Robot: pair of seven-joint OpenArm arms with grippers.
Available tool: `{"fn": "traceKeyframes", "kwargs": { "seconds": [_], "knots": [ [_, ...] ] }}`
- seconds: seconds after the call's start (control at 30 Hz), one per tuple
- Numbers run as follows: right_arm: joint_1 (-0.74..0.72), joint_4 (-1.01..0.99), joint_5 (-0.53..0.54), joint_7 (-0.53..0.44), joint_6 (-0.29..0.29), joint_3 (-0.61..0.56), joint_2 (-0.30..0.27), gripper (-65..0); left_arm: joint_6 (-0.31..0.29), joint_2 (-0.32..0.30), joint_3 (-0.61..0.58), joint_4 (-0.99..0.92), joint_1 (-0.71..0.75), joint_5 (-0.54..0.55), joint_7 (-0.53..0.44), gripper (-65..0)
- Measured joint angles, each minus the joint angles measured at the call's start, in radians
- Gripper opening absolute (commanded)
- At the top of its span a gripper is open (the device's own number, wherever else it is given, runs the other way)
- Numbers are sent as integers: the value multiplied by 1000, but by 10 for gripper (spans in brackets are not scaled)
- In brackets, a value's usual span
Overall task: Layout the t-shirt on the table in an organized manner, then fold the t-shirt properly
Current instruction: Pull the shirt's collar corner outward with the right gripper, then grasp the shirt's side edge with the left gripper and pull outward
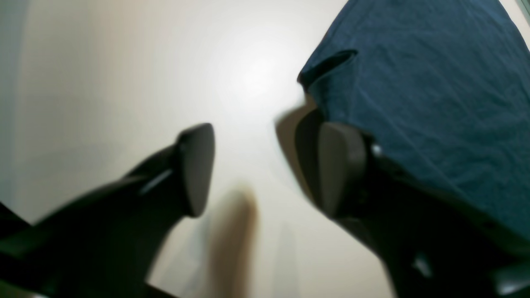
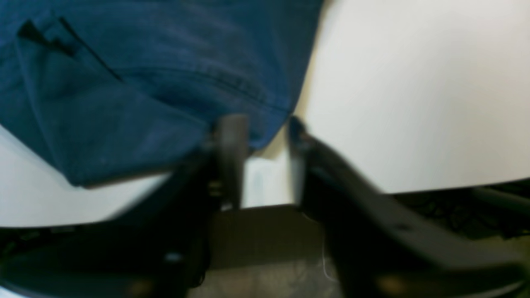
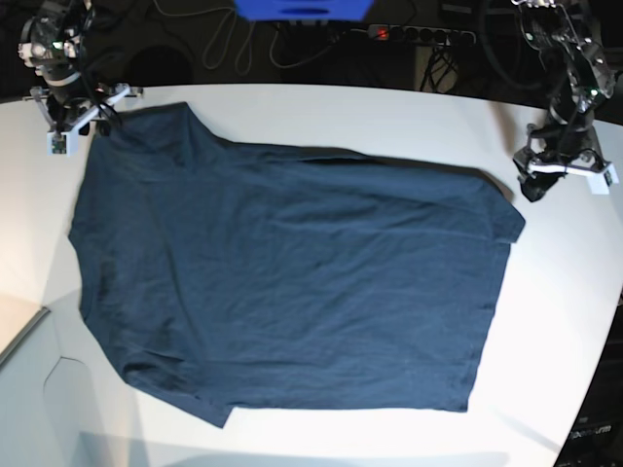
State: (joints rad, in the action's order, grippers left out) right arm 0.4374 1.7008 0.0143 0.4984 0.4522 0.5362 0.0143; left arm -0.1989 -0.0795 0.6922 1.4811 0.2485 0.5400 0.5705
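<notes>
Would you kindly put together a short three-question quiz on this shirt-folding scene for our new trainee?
1. True or false: the t-shirt lies spread on the table.
2. The left gripper is: A) clamped on cloth B) open beside the shirt's edge C) out of view.
3. Which gripper sits at the shirt corner on the base view's left?

Key: 1 true; 2 B; 3 the right gripper, jaws apart, cloth edge just ahead.

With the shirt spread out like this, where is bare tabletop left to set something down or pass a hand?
The t-shirt fills the middle of the table. Bare patches: a wide area on the base view's right, past the shirt's edge below the left gripper; a strip along the near edge; a band behind the shirt. Tight spot: the far corner at the right gripper.
</notes>
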Motion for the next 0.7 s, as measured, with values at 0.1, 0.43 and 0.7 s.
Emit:
{"fn": "traceKeyframes", "kwargs": {
  "seconds": [0.1, 0.43, 0.7],
  "knots": [
    [-5, 35, -2, 2, 0, 50, 14, -305, 0, 9, 0, 6, 12, 3, 2, -132],
    [-10, 156, -1, 1, 0, 84, 89, -299, 1, 8, -60, 2, -45, -12, 1, -123],
    [-5, 154, -1, 2, 0, 85, 88, -299, 14, 6, -145, -124, -154, -13, -2, -123]
  ]
}}
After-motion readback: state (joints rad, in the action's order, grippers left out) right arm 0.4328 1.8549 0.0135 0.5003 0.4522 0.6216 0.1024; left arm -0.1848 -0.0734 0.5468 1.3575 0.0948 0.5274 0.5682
